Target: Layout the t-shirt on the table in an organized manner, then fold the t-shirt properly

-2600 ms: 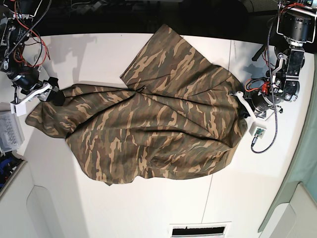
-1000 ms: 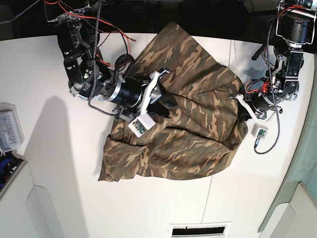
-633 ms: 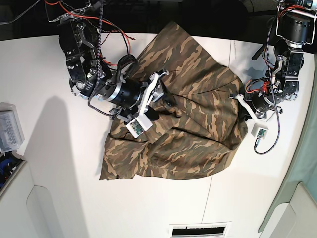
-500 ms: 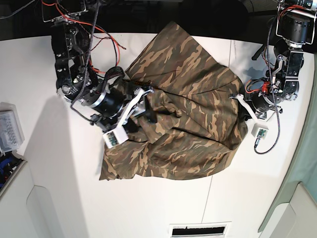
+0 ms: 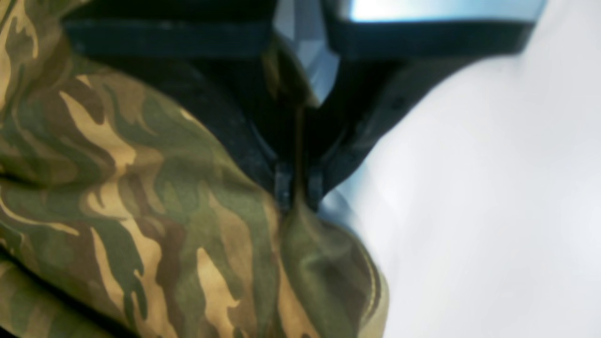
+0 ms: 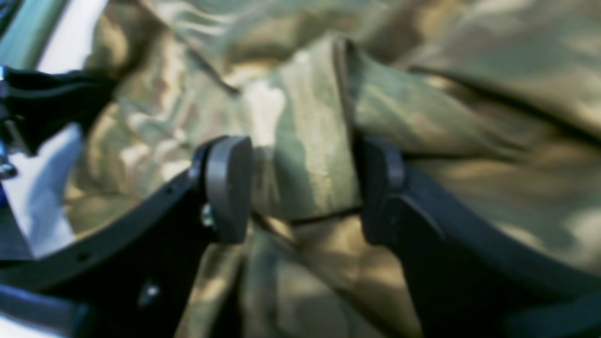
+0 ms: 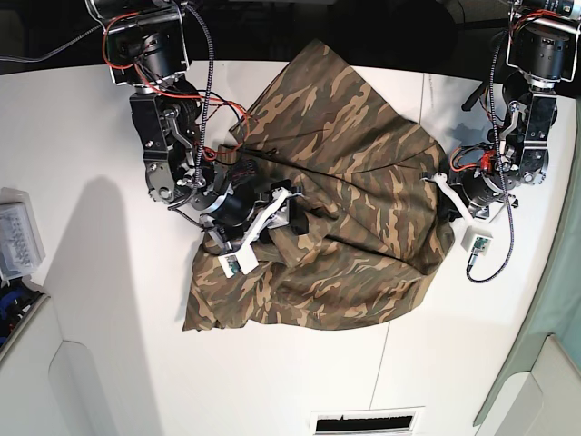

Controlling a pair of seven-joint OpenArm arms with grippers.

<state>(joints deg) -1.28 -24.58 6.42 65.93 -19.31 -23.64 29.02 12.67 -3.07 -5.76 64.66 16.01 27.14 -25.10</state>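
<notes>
T-shirt (image 7: 336, 200): bunched, frame centre on table (image 7: 91, 272). Right gripper (image 6: 300, 188): jaws spread, fold lying between, ungripped; your nearer arm. Left gripper (image 5: 296, 195): pinching hem, centre right.

t-shirt (image 7: 354, 200): soft woven cloth, matt camouflage print, creased and bunched | bench (image 7: 100, 309): smooth matt white top, thin dark seam | right gripper (image 6: 300, 188): matt black plastic arms, smooth grey pads | left gripper (image 5: 296, 188): dark matt plastic
</notes>
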